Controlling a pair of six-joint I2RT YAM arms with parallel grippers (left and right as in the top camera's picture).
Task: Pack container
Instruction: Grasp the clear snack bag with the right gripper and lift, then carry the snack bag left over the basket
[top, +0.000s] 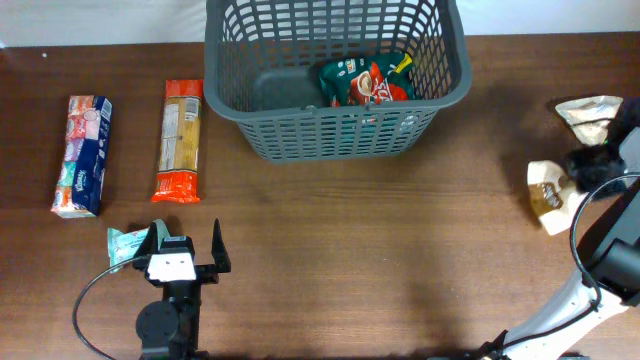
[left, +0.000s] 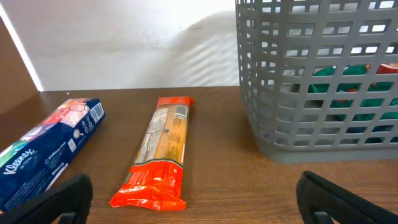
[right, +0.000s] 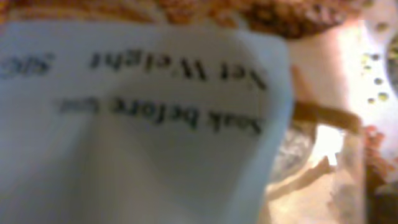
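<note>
The container (top: 340, 130), a dark grey slotted basket, is sitting at 12 o'clock on the brown wooden table (top: 380, 260). A green-and-red snack packet (top: 365, 82) is lying inside it toward its right side; the writing on it is too small to read.

At 9 o'clock a tissue pack (top: 82, 155) is lying lengthwise. The left wrist view is showing "Kleenex" on its blue side, which overhead cannot resolve. Just beside it, toward the basket, an orange long-pasta packet (top: 181, 140) is lying parallel, apart from both the tissue pack and the basket. Its back panel is carrying small print that is not legible.

The left gripper (top: 188, 240) is sitting at 7 o'clock with jaws spread wide and nothing between them. A small teal packet (top: 125, 245) is lying just beside its left finger; the left wrist view is not showing this packet.

At 3 o'clock the right gripper (top: 588, 160) is sitting between a beige crumpled packet (top: 590, 115) and a brown-and-white packet (top: 548, 192). Whether its jaws are closed, or gripping either packet, cannot be told.

The right wrist view is filled by a blurred white label (right: 137, 124), upside down, reading "Soak before use" and "Net Weight", with brown grainy contents along the top edge. Overhead is showing none of this writing.
</note>
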